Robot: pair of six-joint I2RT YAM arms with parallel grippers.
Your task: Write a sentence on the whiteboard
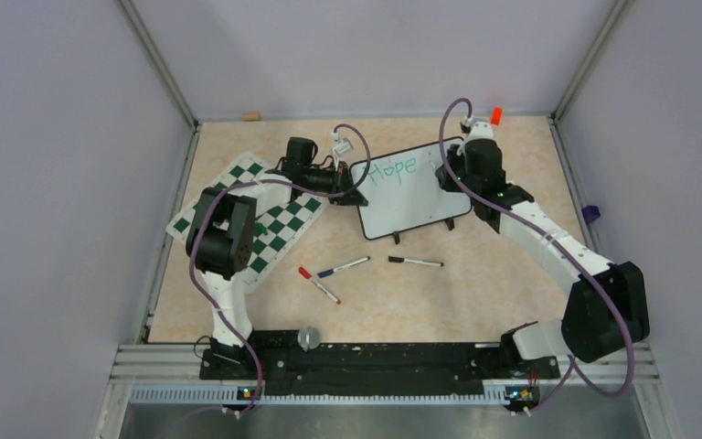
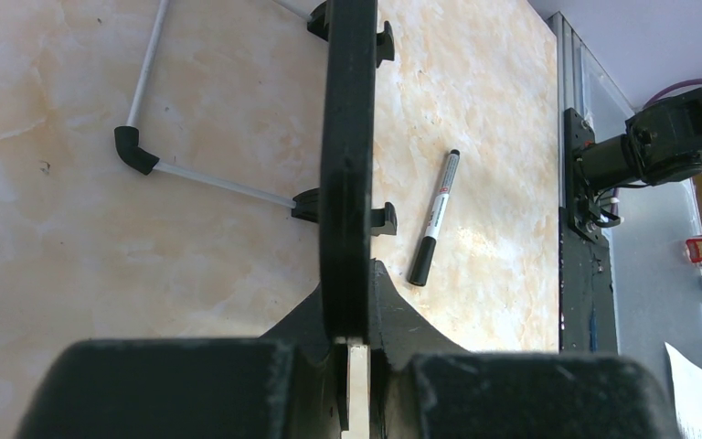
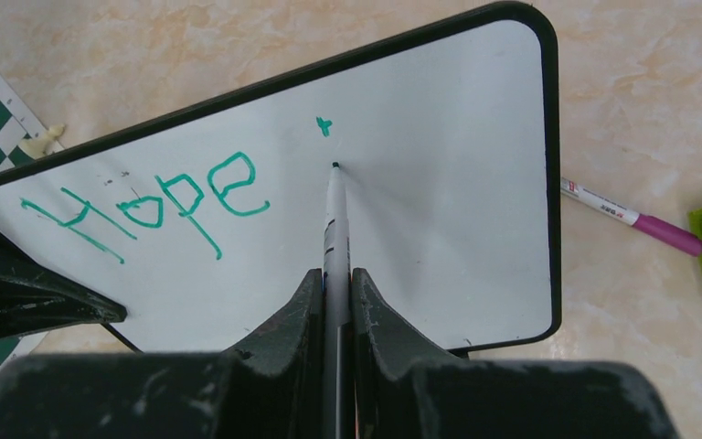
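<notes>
Now — whiteboard [image 1: 416, 206]: long axis left-right | marker [image 3: 334, 215]: tip touching whiteboard

The whiteboard [image 1: 411, 187] is set toward the back of the table [image 1: 475, 302], the chessboard mat [image 1: 279, 224] laid to its left and three markers [image 1: 343, 266] before it. Its left edge is clamped by the left gripper [image 1: 356, 195]; the pen [image 3: 334, 210] held by the right gripper [image 3: 336, 283] is pressed on it, right of the written word [image 3: 146, 206].
</notes>
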